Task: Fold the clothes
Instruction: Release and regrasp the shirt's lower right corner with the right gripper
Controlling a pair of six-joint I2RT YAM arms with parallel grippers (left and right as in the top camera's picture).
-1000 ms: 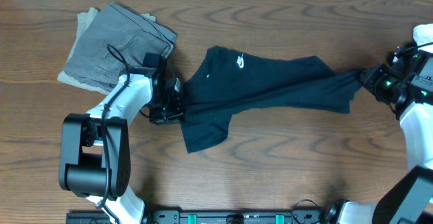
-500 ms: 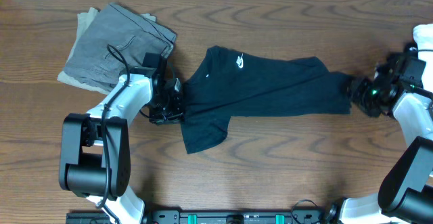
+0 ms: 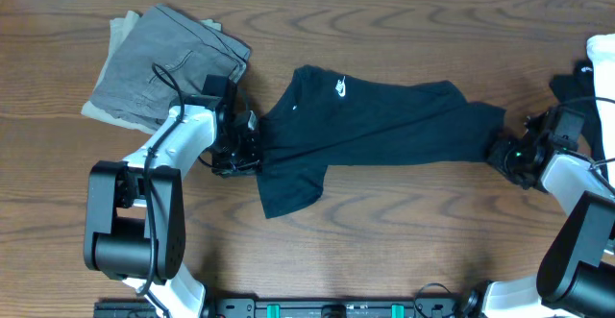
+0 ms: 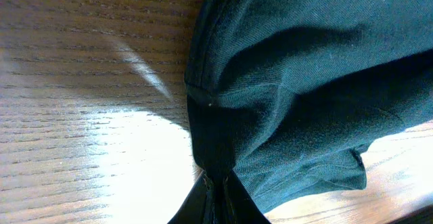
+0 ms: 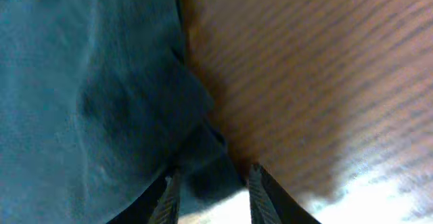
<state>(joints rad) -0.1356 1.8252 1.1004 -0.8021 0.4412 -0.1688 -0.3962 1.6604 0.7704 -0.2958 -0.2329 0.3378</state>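
Left hand [image 3: 248, 153] clamped on T-shirt [image 3: 384, 126] edge; right hand [image 3: 500, 152] apart, astride the opposite edge

The dark soft-fabric T-shirt [image 5: 88, 95] is filling the left side here, lying rumpled on the brown wood-grain tabletop [image 5: 325, 68], which is taking up the right. The right tool [image 5: 211, 198] is reaching in from the bottom edge with its two fingers [image 5: 262, 195] standing apart, and a corner of the shirt's edge is lying in the gap between them. Glare is washing out the tabletop at lower right.
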